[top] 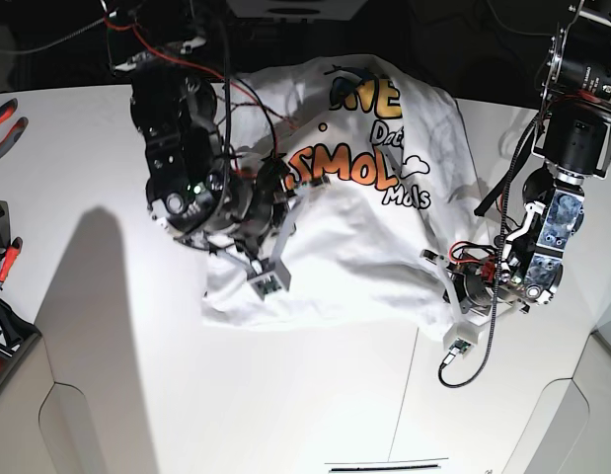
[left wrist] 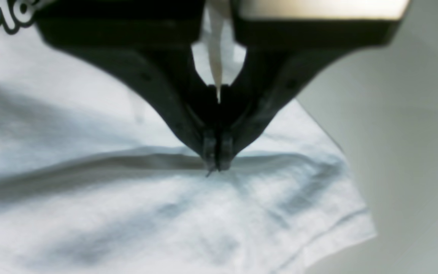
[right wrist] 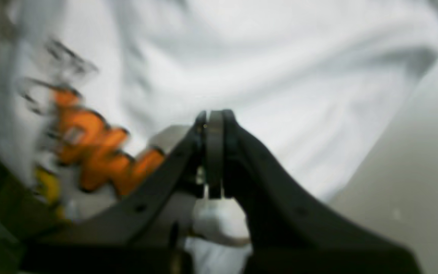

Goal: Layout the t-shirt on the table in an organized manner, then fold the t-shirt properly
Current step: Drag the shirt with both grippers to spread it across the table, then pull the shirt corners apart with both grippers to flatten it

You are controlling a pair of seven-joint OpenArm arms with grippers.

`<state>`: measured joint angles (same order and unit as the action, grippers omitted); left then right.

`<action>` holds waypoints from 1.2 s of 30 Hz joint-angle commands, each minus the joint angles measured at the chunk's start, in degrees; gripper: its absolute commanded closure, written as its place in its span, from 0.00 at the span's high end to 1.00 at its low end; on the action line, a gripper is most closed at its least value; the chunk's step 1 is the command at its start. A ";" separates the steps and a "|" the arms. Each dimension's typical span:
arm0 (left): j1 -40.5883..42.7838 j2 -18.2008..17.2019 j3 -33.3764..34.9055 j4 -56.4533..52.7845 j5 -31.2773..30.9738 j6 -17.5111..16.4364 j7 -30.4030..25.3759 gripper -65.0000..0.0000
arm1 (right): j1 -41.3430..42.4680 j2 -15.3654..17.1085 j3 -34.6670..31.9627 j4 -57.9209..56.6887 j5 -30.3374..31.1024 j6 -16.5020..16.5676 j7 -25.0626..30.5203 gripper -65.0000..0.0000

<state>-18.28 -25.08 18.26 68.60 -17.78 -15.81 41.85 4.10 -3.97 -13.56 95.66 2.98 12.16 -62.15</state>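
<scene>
T-shirt (top: 369, 237): lies rumpled, print up, at the tabletop's (top: 117, 395) far middle.
Left gripper (left wrist: 216, 161): pressed together, pinching a fabric ridge near the hem.
Right gripper (right wrist: 214, 121): shut above the cloth beside the orange lettering.
Technique: likely best to draw both edges apart evenly, keeping fabric low and taut.

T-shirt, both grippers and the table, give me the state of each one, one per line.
t-shirt: crumpled, print side up, not yet laid flat or folded.
left gripper: jaws shut, pinching a ridge of the t-shirt near its edge.
right gripper: jaws shut, above the cloth; the view is too blurred to show a grip.
table: white, carrying the t-shirt toward its far side.
</scene>
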 commanded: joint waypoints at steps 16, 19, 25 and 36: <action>-1.70 -2.10 -0.39 0.83 -0.20 0.20 5.25 0.00 | 22.64 -0.66 0.04 -46.75 -6.12 -1.25 11.08 0.00; -1.70 -2.60 -0.39 0.83 -0.48 0.17 7.58 0.00 | 29.97 -0.61 0.04 -50.88 -8.48 -1.25 12.37 0.00; -1.66 -2.89 -0.39 0.83 -0.63 0.20 11.43 0.00 | 41.22 -0.50 0.04 -54.12 -10.12 0.68 17.70 0.00; -1.77 -2.49 -1.79 0.83 -0.59 -0.48 -4.20 0.00 | 47.10 -0.46 0.55 -39.52 -0.83 0.68 2.21 0.00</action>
<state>-18.59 -27.00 16.93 68.62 -18.17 -16.29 38.30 49.08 -3.86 -13.13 55.42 1.78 12.56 -61.39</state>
